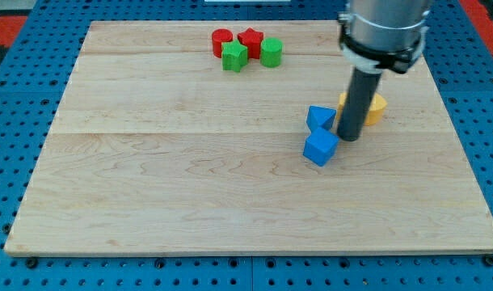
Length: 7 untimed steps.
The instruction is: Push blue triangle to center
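— Tip? Where is it?
— My tip point(349, 137) sits right of centre, touching nothing I can be sure of, just right of two blue blocks: the blue triangle point(320, 118) and the blue cube point(320, 148) below it.
— Holding anything?
— No hand; a bare rod. A yellow block point(376, 107) hides behind it; the red and green ones cluster at upper centre.
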{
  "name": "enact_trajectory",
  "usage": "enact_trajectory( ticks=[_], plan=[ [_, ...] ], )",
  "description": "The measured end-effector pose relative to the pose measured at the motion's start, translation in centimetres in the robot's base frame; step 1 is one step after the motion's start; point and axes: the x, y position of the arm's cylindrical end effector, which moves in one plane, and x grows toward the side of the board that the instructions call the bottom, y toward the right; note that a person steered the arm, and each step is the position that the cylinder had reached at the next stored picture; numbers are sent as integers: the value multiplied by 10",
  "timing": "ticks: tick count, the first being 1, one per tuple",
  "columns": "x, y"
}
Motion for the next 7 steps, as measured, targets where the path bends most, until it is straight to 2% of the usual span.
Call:
enact_trajectory(
  ticks=[1,2,3,4,5,6,7],
  plan=[
    [-5,16],
    [-5,-76],
    [-31,-98],
    [-99,-87],
    [-125,-105],
    [-115,-127],
    [-64,-126]
  ],
)
